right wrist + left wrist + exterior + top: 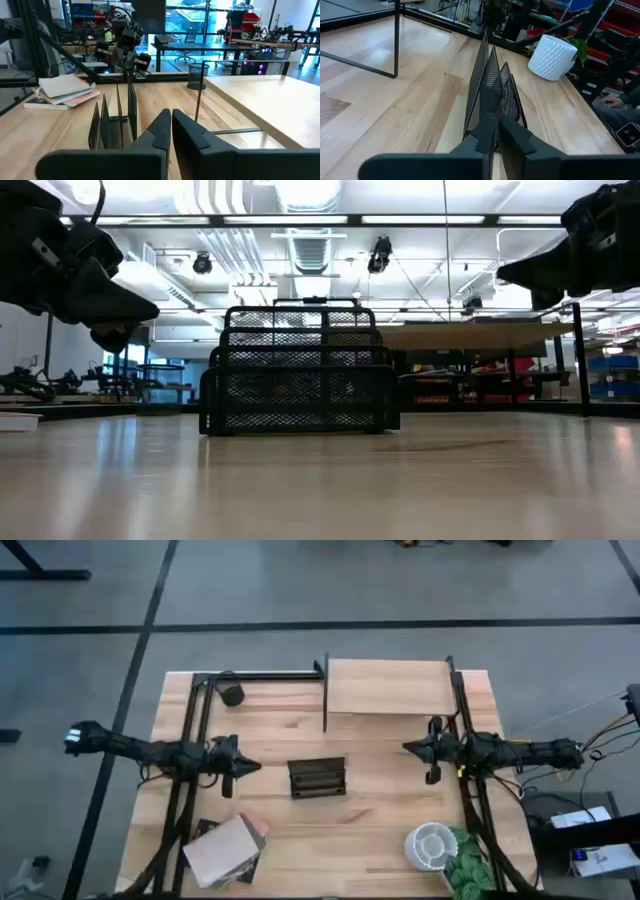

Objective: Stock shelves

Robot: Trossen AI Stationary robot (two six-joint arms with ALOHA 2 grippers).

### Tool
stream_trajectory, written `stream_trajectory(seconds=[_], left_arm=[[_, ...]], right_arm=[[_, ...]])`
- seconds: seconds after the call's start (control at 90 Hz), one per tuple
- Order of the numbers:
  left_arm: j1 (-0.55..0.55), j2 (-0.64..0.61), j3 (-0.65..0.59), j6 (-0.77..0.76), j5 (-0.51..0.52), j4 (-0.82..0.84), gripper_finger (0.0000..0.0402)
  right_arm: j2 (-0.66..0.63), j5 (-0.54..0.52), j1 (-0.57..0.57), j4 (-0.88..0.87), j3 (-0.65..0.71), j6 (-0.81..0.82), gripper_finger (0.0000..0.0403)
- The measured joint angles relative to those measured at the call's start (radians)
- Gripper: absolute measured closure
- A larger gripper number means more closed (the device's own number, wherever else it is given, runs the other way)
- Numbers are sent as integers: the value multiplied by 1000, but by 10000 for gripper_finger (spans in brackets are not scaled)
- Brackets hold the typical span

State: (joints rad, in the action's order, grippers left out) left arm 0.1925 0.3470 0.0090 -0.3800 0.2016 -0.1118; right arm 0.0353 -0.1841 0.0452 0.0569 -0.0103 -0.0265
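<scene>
The shelves (388,688) stand on thin black legs at the table's far edge, right of the middle, with a pale board on top (260,105). Left of the middle, my left gripper (252,766) hovers shut and holds nothing; it points toward a black mesh rack (317,777). Right of the rack, near the shelves' front right leg, my right gripper (408,748) is also shut and holds nothing. Each wrist view shows its own fingers closed together (496,131) (169,120), with the rack (492,85) beyond them.
The mesh rack (300,370) stands at the table's middle between the two grippers. A stack of books (225,850) lies near the front left. A white ribbed pot (430,843) with a plant is at the front right, and a black cup (232,695) at the far left.
</scene>
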Motion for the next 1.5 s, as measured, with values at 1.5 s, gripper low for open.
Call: stream_trajectory(seconds=[1.5], left_arm=[[0, 0, 0, 0, 0, -6, 395]], right_arm=[[186, 78, 51, 124, -88, 527, 403]])
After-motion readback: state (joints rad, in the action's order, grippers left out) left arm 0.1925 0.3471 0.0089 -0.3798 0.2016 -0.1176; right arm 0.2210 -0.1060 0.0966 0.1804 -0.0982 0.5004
